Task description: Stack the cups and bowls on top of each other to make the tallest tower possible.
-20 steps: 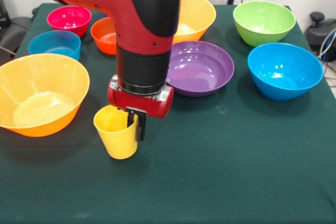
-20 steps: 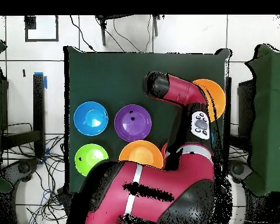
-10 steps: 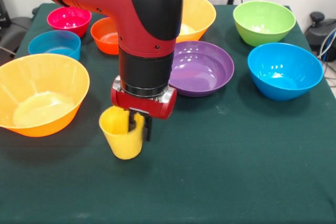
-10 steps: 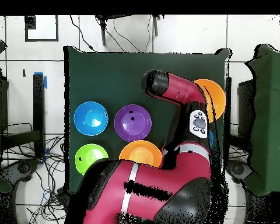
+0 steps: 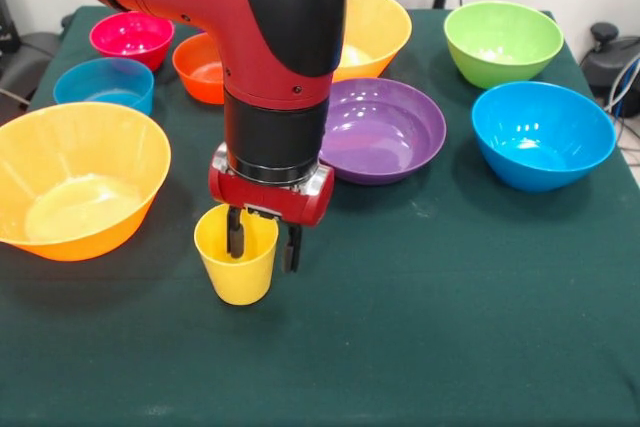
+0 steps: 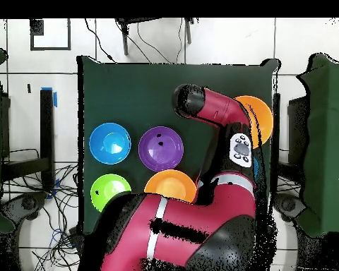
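Surface, front view: dark green table (image 5: 450, 327) carrying loose bowls and one cup; no pile is built.
Landmark, front view: yellow cup (image 5: 237, 262), upright on the cloth, mouth up.
Gripper, front view: gripper (image 5: 263, 244) straddles the rim of the yellow cup; one finger hangs inside the mouth, the other outside the wall on the purple-bowl side. The fingers stand apart; whether either pad touches the wall cannot be told.
Bowls, front view: large orange bowl (image 5: 75, 182) just beside the yellow cup; wide purple bowl (image 5: 385, 132) behind the cup; second orange bowl (image 5: 372, 27), green bowl (image 5: 503, 42) and blue bowl (image 5: 540, 135) well apart from it; small pink, red-orange and light blue bowls beyond the large orange bowl.
Step, judged: cup grasp or release; nothing is lifted.
Next move, judged: clamp on the wall, lift straight, carry to the large orange bowl.
Overhead view: arm (image 6: 215, 113) covers the yellow cup and gripper; green table, purple, blue and green bowls show beside it.
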Robot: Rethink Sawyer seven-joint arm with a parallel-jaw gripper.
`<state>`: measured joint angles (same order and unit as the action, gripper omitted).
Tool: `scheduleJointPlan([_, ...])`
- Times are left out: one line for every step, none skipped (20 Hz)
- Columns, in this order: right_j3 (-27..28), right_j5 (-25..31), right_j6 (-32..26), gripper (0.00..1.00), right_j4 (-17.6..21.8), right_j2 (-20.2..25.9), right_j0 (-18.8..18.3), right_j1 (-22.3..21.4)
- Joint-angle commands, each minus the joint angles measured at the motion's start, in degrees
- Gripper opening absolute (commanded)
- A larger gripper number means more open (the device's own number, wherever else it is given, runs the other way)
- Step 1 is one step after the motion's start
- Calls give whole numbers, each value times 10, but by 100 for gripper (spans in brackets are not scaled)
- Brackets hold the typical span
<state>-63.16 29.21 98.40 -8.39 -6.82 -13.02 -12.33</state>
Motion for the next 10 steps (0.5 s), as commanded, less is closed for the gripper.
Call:
scheduleJointPlan([-18, 73, 61, 100, -11, 49, 4, -18])
scheduleJointPlan([-23, 73, 57, 100, -10, 52, 1, -22])
scheduleJointPlan([-25, 74, 55, 100, -10, 52, 0, -25])
scheduleJointPlan([-24, 77, 54, 100, -8, 50, 0, -25])
scheduleJointPlan([-27, 78, 52, 100, -7, 51, 0, -28])
scheduleJointPlan([-31, 80, 50, 100, -7, 52, -2, -31])
scheduleJointPlan([-34, 82, 47, 100, -6, 53, -4, -34])
scheduleJointPlan([-38, 89, 44, 100, -7, 54, -7, -41])
scheduleJointPlan([-43, 92, 43, 100, -6, 53, -7, -47])
scheduleJointPlan([-52, 95, 43, 100, -6, 53, -8, -57])
